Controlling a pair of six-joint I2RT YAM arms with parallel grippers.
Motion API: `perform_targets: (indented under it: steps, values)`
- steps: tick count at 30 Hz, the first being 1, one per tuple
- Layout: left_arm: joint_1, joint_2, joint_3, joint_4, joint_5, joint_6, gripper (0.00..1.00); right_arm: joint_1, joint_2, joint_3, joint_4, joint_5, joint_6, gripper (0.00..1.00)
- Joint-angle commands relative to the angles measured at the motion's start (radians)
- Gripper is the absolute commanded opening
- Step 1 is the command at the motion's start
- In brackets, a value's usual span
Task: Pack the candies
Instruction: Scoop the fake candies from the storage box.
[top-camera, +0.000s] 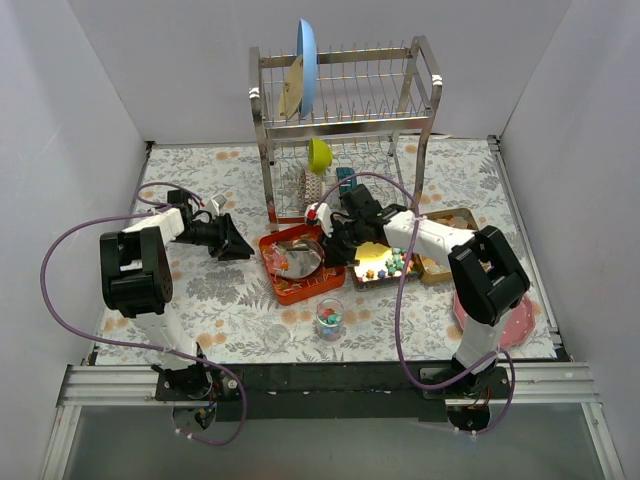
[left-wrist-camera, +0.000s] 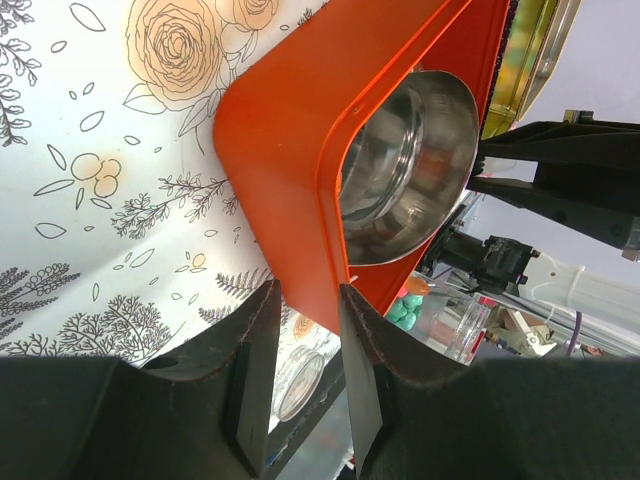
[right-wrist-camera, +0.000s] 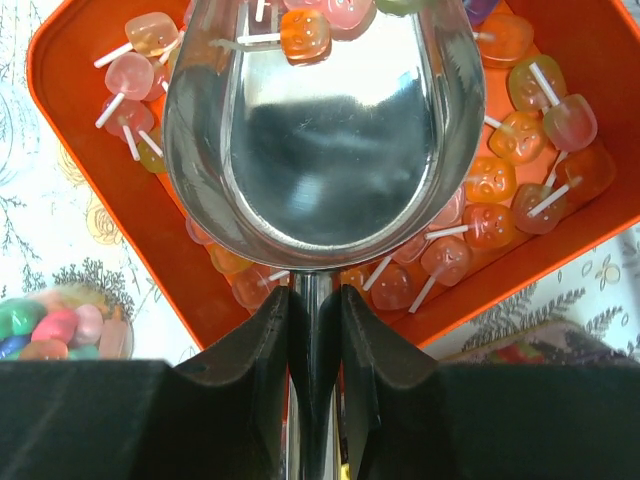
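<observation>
Reaching over tray (top-camera: 300, 292), right arm (top-camera: 432, 238) holding scoop (right-wrist-camera: 330, 130)

Colourful candies (top-camera: 329, 318) in a small glass (top-camera: 329, 334) just beside the orange tray (top-camera: 285, 289), dish rack (top-camera: 345, 118) behind.

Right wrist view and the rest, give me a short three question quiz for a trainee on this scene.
1. True or false: the right gripper is shut on the handle of the metal scoop.
2. What fills the orange tray under the scoop? A) lollipop candies B) coins C) screws
3. Which gripper clamps that tray's corner?
Key: 1 true; 2 A; 3 neither gripper.
</observation>
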Motion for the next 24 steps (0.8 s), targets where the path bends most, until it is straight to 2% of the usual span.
perform_targets:
  steps: [1, 6, 13, 14, 18, 19, 22, 24]
  values:
    - [0.005, -0.020, 0.025, 0.010, 0.019, 0.017, 0.29, 0.032, 0.059, 0.071, -0.016, 0.082, -0.028, 0.26]
    - [0.005, -0.020, 0.010, 0.018, 0.024, 0.012, 0.29, 0.052, 0.103, 0.105, -0.042, 0.152, -0.045, 0.34]
    - [0.007, -0.011, 0.007, 0.026, 0.033, 0.006, 0.29, 0.069, 0.105, 0.099, -0.029, 0.180, -0.043, 0.38]
    - [0.007, -0.009, 0.007, 0.029, 0.032, 0.003, 0.29, 0.070, 0.102, 0.098, -0.024, 0.179, -0.043, 0.35]
    - [0.007, -0.005, 0.006, 0.035, 0.033, -0.003, 0.29, 0.072, 0.105, 0.099, -0.007, 0.162, -0.036, 0.05]
    - [0.007, -0.003, 0.004, 0.035, 0.035, -0.003, 0.29, 0.072, 0.105, 0.102, -0.010, 0.153, -0.032, 0.01]
    - [0.005, -0.001, 0.004, 0.029, 0.033, 0.002, 0.29, 0.061, 0.096, 0.087, 0.005, 0.104, 0.007, 0.01]
    - [0.007, -0.001, 0.009, 0.015, 0.032, 0.014, 0.29, 0.043, 0.047, 0.015, 0.089, 0.079, 0.044, 0.01]
